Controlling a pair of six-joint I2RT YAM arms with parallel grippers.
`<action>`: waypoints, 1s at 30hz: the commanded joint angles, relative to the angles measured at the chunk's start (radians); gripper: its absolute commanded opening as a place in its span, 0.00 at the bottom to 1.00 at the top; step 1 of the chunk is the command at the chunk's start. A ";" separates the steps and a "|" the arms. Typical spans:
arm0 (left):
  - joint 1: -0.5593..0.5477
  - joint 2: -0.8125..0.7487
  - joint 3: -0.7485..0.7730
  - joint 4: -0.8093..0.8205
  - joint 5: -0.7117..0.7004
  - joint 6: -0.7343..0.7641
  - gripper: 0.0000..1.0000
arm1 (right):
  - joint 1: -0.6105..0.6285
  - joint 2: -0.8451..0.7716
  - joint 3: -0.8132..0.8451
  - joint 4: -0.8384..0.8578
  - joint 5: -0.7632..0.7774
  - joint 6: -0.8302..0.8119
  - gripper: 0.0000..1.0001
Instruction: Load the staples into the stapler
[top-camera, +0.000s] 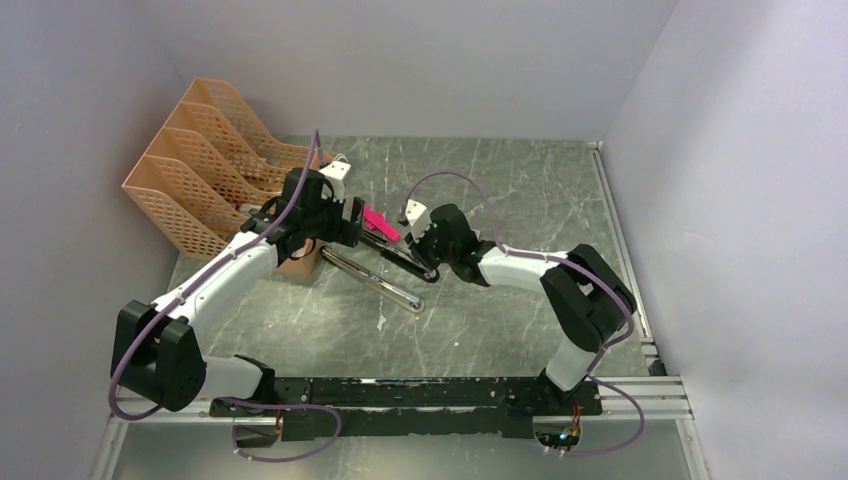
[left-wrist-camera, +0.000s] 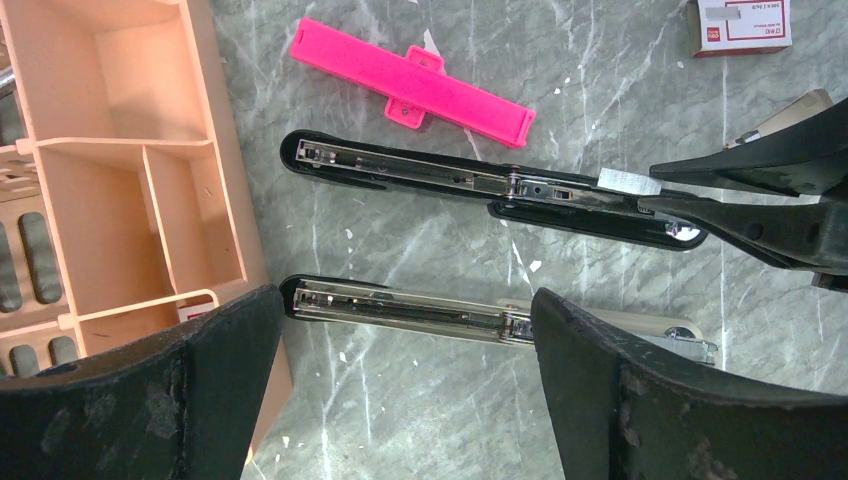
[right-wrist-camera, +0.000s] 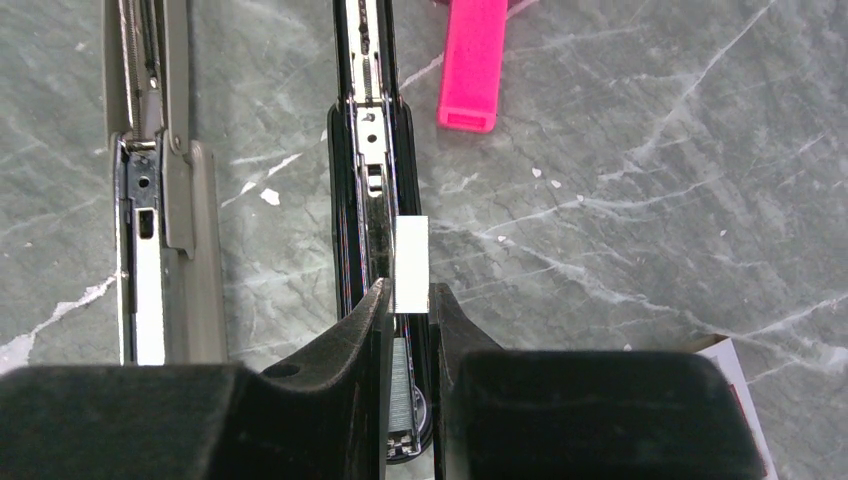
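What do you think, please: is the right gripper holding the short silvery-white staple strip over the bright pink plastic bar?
No: the right wrist view shows the right gripper holding the short silvery-white staple strip over the long black stapler, not the pink bar.

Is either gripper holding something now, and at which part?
The right gripper pinches a staple strip by one end, over the stapler. The left gripper is open, holding nothing.
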 joint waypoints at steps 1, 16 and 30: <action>-0.005 -0.017 -0.002 0.031 0.001 0.010 0.97 | 0.000 -0.050 -0.020 0.068 -0.011 0.012 0.00; -0.008 -0.023 -0.003 0.030 0.001 0.012 0.97 | 0.006 -0.042 -0.013 0.034 -0.075 0.010 0.00; -0.010 -0.020 -0.003 0.029 -0.004 0.013 0.97 | 0.065 -0.048 -0.061 0.096 0.066 0.079 0.00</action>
